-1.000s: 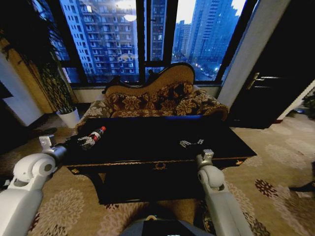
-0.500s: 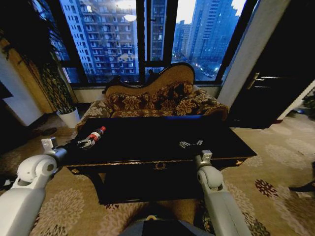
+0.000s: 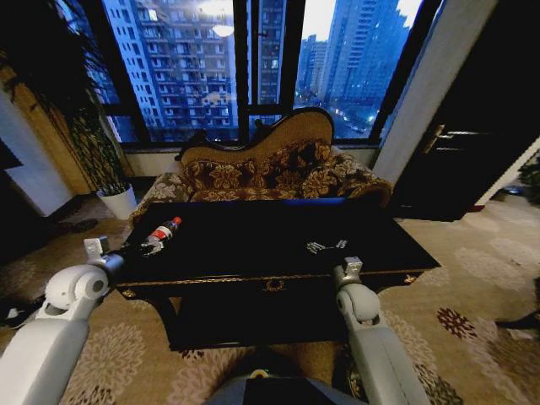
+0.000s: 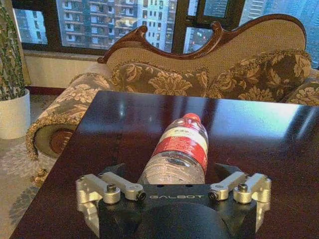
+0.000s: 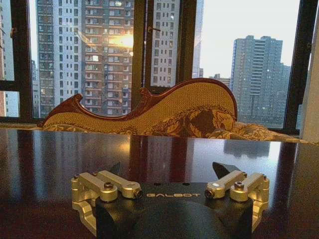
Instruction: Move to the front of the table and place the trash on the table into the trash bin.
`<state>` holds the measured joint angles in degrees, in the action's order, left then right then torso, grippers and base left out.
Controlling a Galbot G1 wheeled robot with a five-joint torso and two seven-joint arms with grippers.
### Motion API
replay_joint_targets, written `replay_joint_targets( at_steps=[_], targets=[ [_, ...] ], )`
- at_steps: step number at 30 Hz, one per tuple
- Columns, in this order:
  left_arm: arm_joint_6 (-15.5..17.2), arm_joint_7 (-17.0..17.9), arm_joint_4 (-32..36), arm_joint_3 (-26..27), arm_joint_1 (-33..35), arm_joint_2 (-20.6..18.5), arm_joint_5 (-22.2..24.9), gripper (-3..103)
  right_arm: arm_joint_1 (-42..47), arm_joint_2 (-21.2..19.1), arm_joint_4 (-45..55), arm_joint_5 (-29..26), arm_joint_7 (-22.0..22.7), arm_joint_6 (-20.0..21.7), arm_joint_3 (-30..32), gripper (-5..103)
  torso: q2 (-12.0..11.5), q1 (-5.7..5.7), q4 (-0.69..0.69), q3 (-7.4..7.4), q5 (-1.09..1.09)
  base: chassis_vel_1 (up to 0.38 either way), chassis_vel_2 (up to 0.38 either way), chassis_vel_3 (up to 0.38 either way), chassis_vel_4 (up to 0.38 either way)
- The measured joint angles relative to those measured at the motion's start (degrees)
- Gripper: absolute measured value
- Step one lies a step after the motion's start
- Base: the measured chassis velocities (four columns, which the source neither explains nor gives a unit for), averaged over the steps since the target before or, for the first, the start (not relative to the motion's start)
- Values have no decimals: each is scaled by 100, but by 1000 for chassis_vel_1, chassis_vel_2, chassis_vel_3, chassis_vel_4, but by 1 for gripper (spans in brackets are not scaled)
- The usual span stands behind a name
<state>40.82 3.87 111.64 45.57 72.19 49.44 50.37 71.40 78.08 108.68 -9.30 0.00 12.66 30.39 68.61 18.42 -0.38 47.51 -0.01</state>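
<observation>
Bottle (image 4: 178,152), clear ribbed plastic, lies on glossy black table (image 3: 253,240).

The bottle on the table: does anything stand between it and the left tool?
Nothing visible does. The bottle lies on its side on the table, its base between the left tool's open fingers, cap pointing towards the sofa.

Glossy black table (image 3: 253,240) with gold trim; clear bottle (image 4: 177,154) with red label and red cap; brown floral-patterned sofa (image 3: 270,173); beige carpet (image 3: 472,278) with dark flower medallions.
</observation>
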Motion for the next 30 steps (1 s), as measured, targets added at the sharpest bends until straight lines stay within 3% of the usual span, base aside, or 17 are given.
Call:
replay_joint_targets(
  at_steps=[2, 6, 7, 12, 20, 23, 24, 27, 28, 30],
  targets=[
    [0, 30, 1, -12, -2, 8, 1, 97, -6, 0, -9, -1, 0, -2, -1, 100, 0, 0, 0, 0, 0, 0, 0, 0, 0],
    [-1, 66, 9, -20, -3, 30, 10, 76, -15, -6, -17, -2, 0, -3, -9, 100, 0, 0, 0, 0, 0, 0, 0, 0, 0],
    [-1, 66, 9, -20, -3, 30, 10, 76, -15, -6, -17, -2, 0, -3, -9, 100, 0, 0, 0, 0, 0, 0, 0, 0, 0],
    [-9, 65, 16, -12, 3, 45, 19, 56, -26, -37, -16, -21, 0, -4, -5, 100, 0, 0, 0, 0, 1, 0, 0, 0, 0],
    [-48, 59, 100, 19, 19, 69, -34, 43, -15, -31, 26, -41, 0, -12, 17, 100, 0, 0, 0, 0, 0, 0, 0, 0, 0],
    [-801, 10, 397, 29, 183, 174, -634, 41, 65, -27, 352, -372, 1, -36, 0, 100, 0, 1, 0, 0, 0, 0, 0, 0, 0],
    [-801, 10, 397, 29, 183, 174, -634, 41, 65, -27, 352, -372, 1, -36, 0, 100, 0, 1, 0, 0, 0, 0, 0, 0, 0],
    [-1561, -59, 857, -9, 398, 333, -1275, 41, 243, -156, 964, -945, 1, 146, -217, 100, 0, 0, 0, 0, -1, 0, 0, 0, 0],
    [-1561, -59, 857, -9, 398, 333, -1275, 41, 243, -156, 964, -945, 1, 146, -217, 100, 0, 0, 0, 0, -1, 0, 0, 0, 0],
    [-1884, -79, 1224, -32, 561, 437, -1660, 41, 360, -285, 1341, -1446, 2, 364, -441, 100, 0, 0, 0, 0, 0, 0, 0, 0, 0]
  ],
)
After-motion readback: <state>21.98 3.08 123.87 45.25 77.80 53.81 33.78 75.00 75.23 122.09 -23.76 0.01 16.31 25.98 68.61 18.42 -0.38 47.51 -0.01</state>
